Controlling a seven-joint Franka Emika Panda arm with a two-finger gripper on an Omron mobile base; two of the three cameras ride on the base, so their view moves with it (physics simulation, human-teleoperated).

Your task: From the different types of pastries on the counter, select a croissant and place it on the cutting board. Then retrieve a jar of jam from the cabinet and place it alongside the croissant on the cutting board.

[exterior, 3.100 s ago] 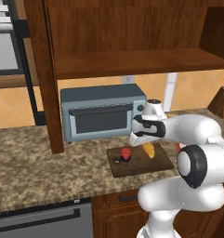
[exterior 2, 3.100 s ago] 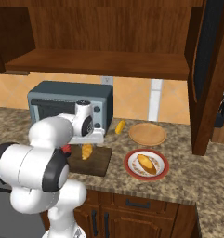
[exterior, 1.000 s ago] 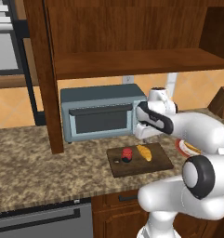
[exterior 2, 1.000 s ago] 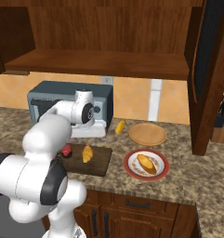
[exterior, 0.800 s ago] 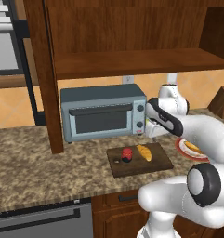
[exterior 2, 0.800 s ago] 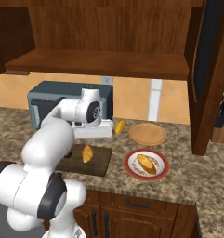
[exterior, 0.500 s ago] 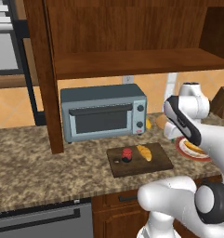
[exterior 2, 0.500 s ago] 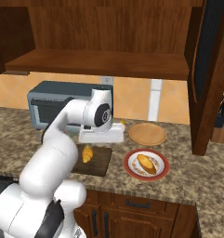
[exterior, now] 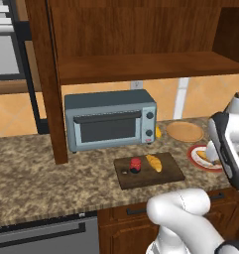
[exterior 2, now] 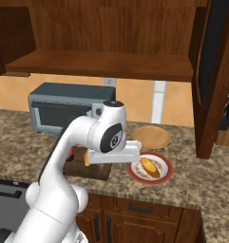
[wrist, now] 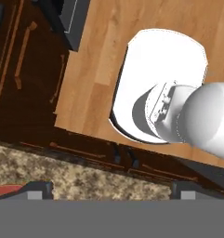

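Small squat dark jar with red top (exterior: 136, 164) and small golden-orange croissant (exterior: 153, 162) both sit side by side on the dark brown wooden cutting board (exterior: 168, 175), so I judge the task done. Jaws wide open, holding nothing. Risk: arm swinging over the red-rimmed white plate (exterior 2: 165, 163) could clip it off the speckled granite surface (exterior: 31, 183).

On cutting board (exterior: 173, 173): jar of jam (exterior: 136, 164) left of croissant (exterior: 154, 162) (touching? unclear); behind, toaster oven (exterior: 111, 119); all on table (exterior: 36, 181).
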